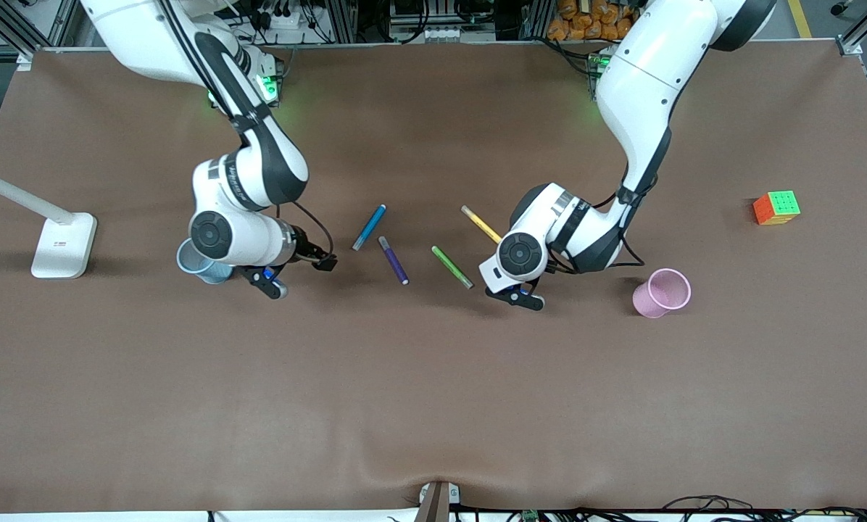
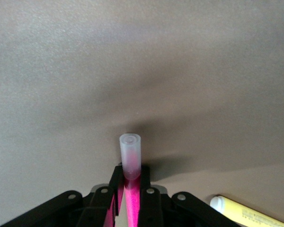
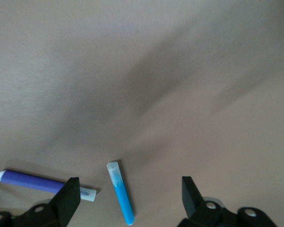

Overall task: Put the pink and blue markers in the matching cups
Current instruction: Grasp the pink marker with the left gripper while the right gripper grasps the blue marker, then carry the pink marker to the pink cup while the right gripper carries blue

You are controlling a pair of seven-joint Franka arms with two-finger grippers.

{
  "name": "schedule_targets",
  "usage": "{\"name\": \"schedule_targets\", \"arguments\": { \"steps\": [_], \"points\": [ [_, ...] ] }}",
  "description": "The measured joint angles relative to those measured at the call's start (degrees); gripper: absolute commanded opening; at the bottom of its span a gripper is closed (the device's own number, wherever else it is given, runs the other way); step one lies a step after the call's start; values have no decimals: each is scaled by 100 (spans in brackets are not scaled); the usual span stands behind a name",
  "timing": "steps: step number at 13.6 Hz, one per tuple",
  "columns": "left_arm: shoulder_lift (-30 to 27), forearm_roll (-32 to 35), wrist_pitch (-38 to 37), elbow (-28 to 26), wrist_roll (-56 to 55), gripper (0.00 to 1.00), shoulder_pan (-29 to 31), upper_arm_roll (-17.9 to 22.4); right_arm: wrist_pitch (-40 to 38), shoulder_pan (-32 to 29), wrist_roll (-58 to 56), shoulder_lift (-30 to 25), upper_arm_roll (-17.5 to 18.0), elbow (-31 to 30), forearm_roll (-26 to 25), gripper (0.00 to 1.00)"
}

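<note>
My left gripper (image 1: 518, 296) is shut on the pink marker (image 2: 131, 158), whose pale end sticks out past the fingers (image 2: 151, 198). It hangs over the table between the green pen and the pale pink cup (image 1: 662, 292); the front view hides the marker. My right gripper (image 1: 299, 274) is open and empty, over the table beside the pale blue cup (image 1: 200, 264), which the arm partly covers. The blue marker (image 1: 369, 227) lies flat, apart from that gripper. In the right wrist view the blue marker (image 3: 121, 196) shows on the table between the open right gripper's (image 3: 130, 182) fingers.
A dark purple pen (image 1: 393, 259), a green pen (image 1: 451, 266) and a yellow pen (image 1: 480, 223) lie between the two grippers. A colour cube (image 1: 776, 207) sits toward the left arm's end. A white stand base (image 1: 64, 245) sits toward the right arm's end.
</note>
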Motion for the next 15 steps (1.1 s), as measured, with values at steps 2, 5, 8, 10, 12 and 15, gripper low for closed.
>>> {"name": "schedule_targets", "arguments": {
  "steps": [2,5,8,10,12,15],
  "points": [
    [-27,375,32,106,0,0,-19,9,301,167,205,127,1,-14,56,85],
    [-338,616,-218,473,0,0,-19,23,684,416,360,297,0,-117,88,79],
    [-878,616,-750,804,31,0,155,62,1014,554,396,467,0,-234,106,66],
    [-1179,614,-860,877,308,0,417,64,1041,573,419,524,-1,-262,165,63],
    [-1381,586,-862,945,809,0,747,61,1041,594,422,530,0,-296,240,62],
    [-1617,552,-864,1034,1530,0,1209,58,1088,733,441,530,1,-301,382,59]
  ]
}}
